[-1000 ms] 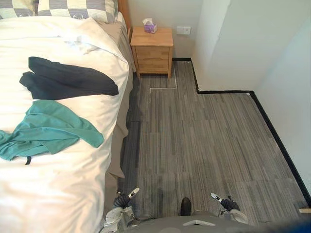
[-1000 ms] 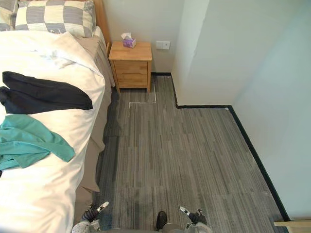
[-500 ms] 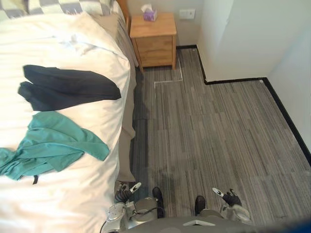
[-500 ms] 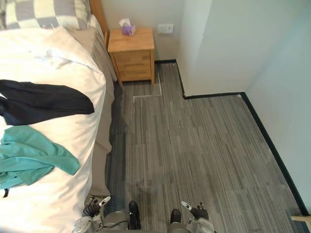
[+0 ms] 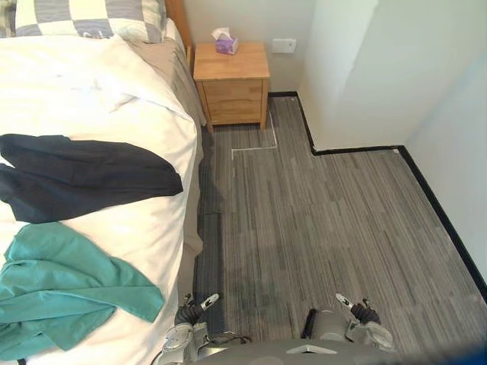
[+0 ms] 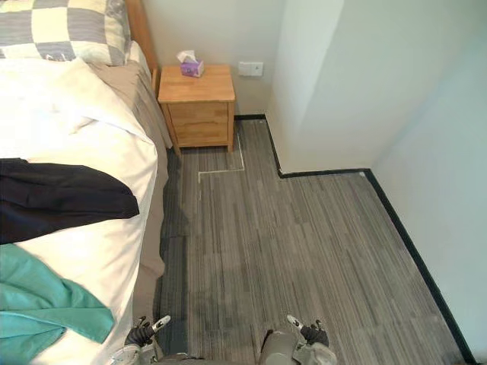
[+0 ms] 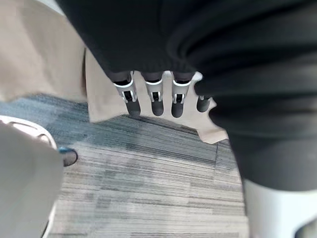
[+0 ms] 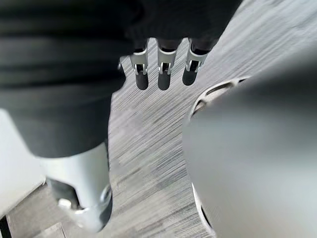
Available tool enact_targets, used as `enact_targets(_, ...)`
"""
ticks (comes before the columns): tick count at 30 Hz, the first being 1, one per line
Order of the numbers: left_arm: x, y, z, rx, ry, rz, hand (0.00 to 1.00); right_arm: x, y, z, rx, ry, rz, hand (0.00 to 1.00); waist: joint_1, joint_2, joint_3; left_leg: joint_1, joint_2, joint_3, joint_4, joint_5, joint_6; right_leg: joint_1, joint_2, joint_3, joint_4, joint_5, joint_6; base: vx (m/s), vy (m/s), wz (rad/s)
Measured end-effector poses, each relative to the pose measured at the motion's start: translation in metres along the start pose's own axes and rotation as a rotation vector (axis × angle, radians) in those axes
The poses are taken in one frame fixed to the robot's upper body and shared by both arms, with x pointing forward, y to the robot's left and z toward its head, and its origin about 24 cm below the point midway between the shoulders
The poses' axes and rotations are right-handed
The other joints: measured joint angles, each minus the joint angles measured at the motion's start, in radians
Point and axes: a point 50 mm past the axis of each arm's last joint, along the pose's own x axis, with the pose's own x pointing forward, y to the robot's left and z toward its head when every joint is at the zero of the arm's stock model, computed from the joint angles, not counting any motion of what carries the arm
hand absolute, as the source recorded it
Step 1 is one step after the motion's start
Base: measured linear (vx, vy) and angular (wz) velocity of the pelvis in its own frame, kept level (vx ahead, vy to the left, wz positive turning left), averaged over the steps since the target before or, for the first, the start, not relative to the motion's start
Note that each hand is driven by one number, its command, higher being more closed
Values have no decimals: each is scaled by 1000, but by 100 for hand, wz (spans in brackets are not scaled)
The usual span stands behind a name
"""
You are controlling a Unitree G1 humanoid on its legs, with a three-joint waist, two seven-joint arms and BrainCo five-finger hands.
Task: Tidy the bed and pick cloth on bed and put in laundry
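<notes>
A dark navy cloth (image 5: 84,173) lies spread across the white bed (image 5: 91,99). A teal cloth (image 5: 65,293) is crumpled just in front of it, near the bed's side edge. My left hand (image 5: 192,310) hangs low beside that edge, next to the beige bed skirt (image 7: 44,59). Its fingers (image 7: 153,96) are straight and hold nothing. My right hand (image 5: 358,312) hangs over the floor further right, and its fingers (image 8: 163,69) are also straight and empty. Both hands are well apart from the cloths.
Checkered pillows (image 5: 84,15) sit at the head of the bed. A wooden nightstand (image 5: 230,84) with a tissue box (image 5: 224,42) stands beside it. A white wall corner (image 5: 342,76) juts into the grey striped floor (image 5: 319,220) on the right.
The camera has shifted, so the bed and both cloths now sit lower and closer in view. The cloths themselves have not moved, and both hands still hang low and empty.
</notes>
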Motion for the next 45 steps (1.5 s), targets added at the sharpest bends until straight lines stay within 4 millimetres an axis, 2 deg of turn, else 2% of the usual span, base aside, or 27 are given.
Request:
enact_targets(1,0,0,2,-6,-7,1,0,0,2,0,3,-4,2,0,-1,-9,10,5,13,-32,1,-12,-25,-4,22,24,-205,93,0,267,-236,76)
enact_targets(2,1,1,3,-6,-11,3,0,-1,3,0,3,-2,4,0,-1,-14,11,7,13,-37,1,-16,-32,-3,24,37,-256,119,0,367,-367,72)
enact_targets(3,2,4,6,-11,-18,14,0,-2,4,-4,5,6,5,0,1,-45,12,21,13,-55,4,-48,-86,8,21,59,-378,294,-13,320,-323,28)
enact_targets(4,2,-1,7,-40,-17,16,0,0,4,2,3,-8,4,0,13,-4,25,21,55,-52,8,-44,-119,29,60,34,-379,292,-30,366,-382,27)
enact_targets(6,2,-6,6,-79,-17,27,0,2,6,11,13,-37,5,0,7,14,48,47,77,-39,-13,-27,-139,19,73,20,-296,216,-47,210,-212,7)
enact_targets(9,2,-4,6,-111,-14,45,0,0,7,7,13,-27,9,0,5,-3,48,98,89,-35,-34,7,-171,-1,54,8,-141,88,-65,181,-196,17)
enact_targets(13,-1,1,-3,-153,10,76,0,-2,2,-2,28,-3,-1,0,3,-3,34,81,116,-46,46,28,-179,46,71,-20,-159,31,-62,152,-176,24)
enact_targets(14,-2,2,-6,-180,16,86,0,-3,-2,-7,44,9,-12,0,4,3,30,35,138,-72,164,28,-179,96,87,-27,-214,31,-62,185,-146,16)
enact_targets(16,-3,4,-4,-201,-7,94,0,-4,-5,-9,32,17,-21,0,4,16,23,-89,179,-142,456,68,-228,169,123,-28,-288,49,-59,189,-96,0)
enact_targets(18,-5,5,-6,-217,-12,100,0,-4,-11,-11,-21,21,-26,0,20,34,19,-214,222,-178,757,226,-235,263,174,6,-373,59,-97,267,-49,-55)
enact_targets(19,-5,6,-5,-220,-14,104,0,-4,-11,-10,-21,20,-28,0,23,41,15,-240,225,-169,812,188,-239,276,180,22,-386,56,-108,305,5,-67)
enact_targets(21,-4,2,-4,-241,-20,96,0,-3,-10,-8,-14,19,-31,0,34,43,13,-319,205,-105,880,22,-189,318,176,96,-429,58,-110,353,71,-86)
enact_targets(23,-4,1,4,-236,-52,84,0,-3,-10,-12,-12,47,-35,0,50,23,18,-380,140,-68,769,-67,-162,353,132,152,-448,67,-84,322,156,-90)
enact_targets(24,-4,1,4,-235,-56,83,0,-2,-10,-13,-12,50,-35,0,53,20,19,-386,131,-65,743,-74,-161,355,125,162,-449,68,-77,328,251,-89)
enact_targets(25,-3,-1,7,-216,-72,69,0,-2,-10,-13,-13,52,-36,0,58,20,17,-418,77,-62,396,-44,-158,379,83,209,-458,33,-20,391,363,-71)
enact_targets(26,-4,-4,5,-214,-64,61,0,-3,-13,-12,-17,49,-43,0,60,34,10,-416,77,-60,298,27,-137,382,85,217,-458,22,0,345,332,-74)
enact_targets(28,-3,2,8,-171,-75,64,0,-6,-7,-22,-48,73,-22,0,61,-5,-13,-357,15,-13,213,56,-88,406,46,230,-467,31,27,379,223,-4)
enact_targets(31,-1,6,14,-180,-93,70,0,-6,1,-21,-76,67,-1,0,75,-33,-6,-410,37,46,385,44,-103,454,63,200,-517,86,-48,397,118,4)
enact_targets(32,0,9,19,-194,-108,83,0,-5,3,-21,-59,70,-2,0,87,-34,-5,-450,9,87,335,28,-76,492,29,224,-535,88,-41,356,206,-3)
enact_targets(33,-1,5,11,-194,-77,75,0,-4,-5,-19,-55,67,-26,0,82,-13,-15,-425,6,105,243,63,7,509,41,230,-545,90,-36,330,222,1)
enact_targets(37,-3,17,0,-197,-30,106,0,-5,4,-22,-49,80,5,0,95,-24,-33,-346,-24,135,182,27,-1,479,22,284,-438,126,9,256,125,-22)
enact_targets(38,-4,22,-5,-184,-7,119,0,-4,3,-20,-60,75,6,0,91,-28,-35,-298,-27,140,120,23,-11,405,15,304,-259,117,130,204,69,-12)
enact_targets(39,-5,28,-9,-160,8,126,0,-4,2,-19,-72,69,7,0,86,-32,-33,-258,-39,134,84,23,-10,341,9,321,-102,133,202,306,88,15)
enact_targets(40,-7,37,-15,-137,30,144,0,-4,2,-19,-78,71,9,0,64,-45,-34,-209,-56,117,51,21,-11,273,4,332,81,182,210,204,62,35)
enact_targets(42,-10,46,-22,-107,54,161,0,-6,-3,-25,-76,87,-1,0,47,-62,-35,-146,-71,86,33,5,-1,193,-31,287,289,185,205,348,25,52)
enact_targets(44,-10,46,-24,-100,68,160,0,-5,-5,-21,-80,74,-10,0,40,-59,-34,-88,-70,30,20,1,0,139,-76,147,359,75,175,367,-37,84)
enact_targets(45,-8,43,-21,-103,61,153,0,-4,-6,-20,-80,70,-12,0,35,-52,-32,-64,-61,-3,7,2,-4,118,-77,97,309,21,118,335,-122,97)
